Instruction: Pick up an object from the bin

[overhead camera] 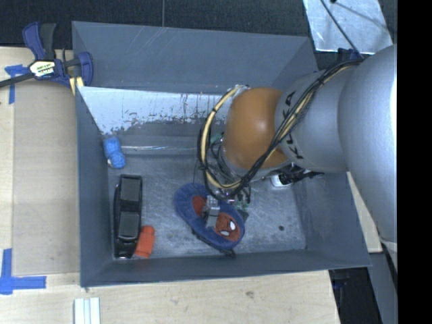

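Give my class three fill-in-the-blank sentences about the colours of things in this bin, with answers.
1. The gripper is over a ring-shaped thing coloured red and ____.
2. The long box at the left of the bin is ____.
3. The small thing beside that box's near end is ____.
Answers: blue, black, orange.

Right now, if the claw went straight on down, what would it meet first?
Probably the blue ring-shaped thing with red patches in the middle of the bin, right beneath the claw; depth is unclear, so they may already touch.
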